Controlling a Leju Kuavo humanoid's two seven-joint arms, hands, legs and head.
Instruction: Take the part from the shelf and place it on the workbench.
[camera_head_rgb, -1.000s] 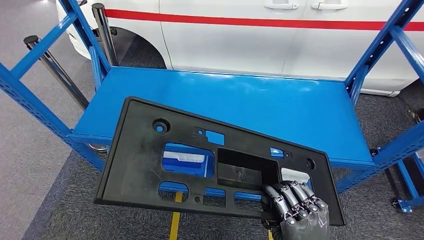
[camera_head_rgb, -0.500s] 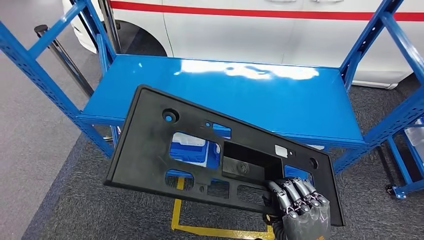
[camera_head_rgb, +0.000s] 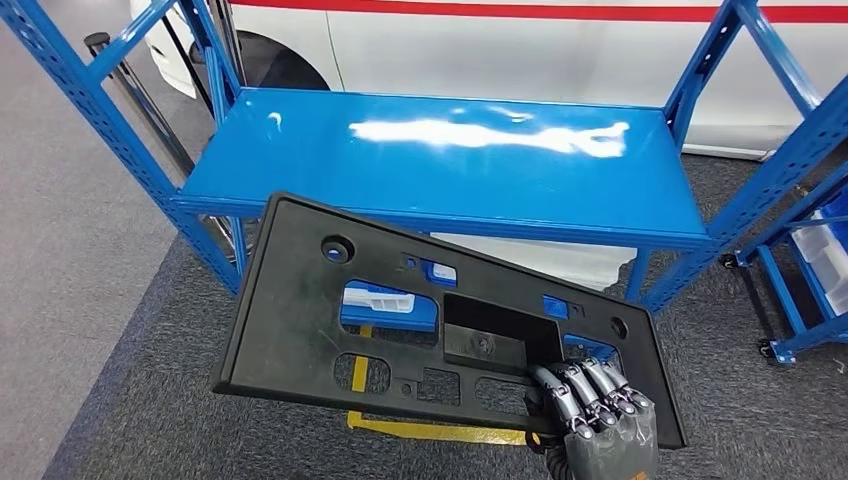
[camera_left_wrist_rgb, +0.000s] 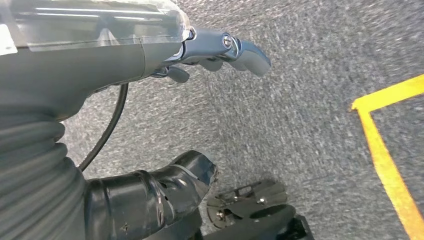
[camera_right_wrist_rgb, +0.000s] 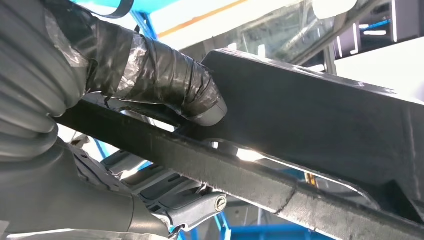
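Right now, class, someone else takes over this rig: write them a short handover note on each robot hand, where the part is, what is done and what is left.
Right robot hand: grips the black plastic part at its near right corner, fingers over the top face, thumb beneath.
Left robot hand: holds nothing, hangs over the grey carpet.
Part: tilted in the air in front of the blue shelf, touching no surface.
Done: part picked up.
Left: carry it to the workbench, set it down, release.

White vehicle (camera_head_rgb: 520, 50) with red stripe (camera_head_rgb: 540, 10) behind blue rack. Grey carpet (camera_head_rgb: 90, 300) underfoot; yellow tape line (camera_head_rgb: 440, 431) on it, also in left wrist view (camera_left_wrist_rgb: 385, 160). Second blue frame (camera_head_rgb: 790, 290) at right, white bin (camera_head_rgb: 828, 250) in it.
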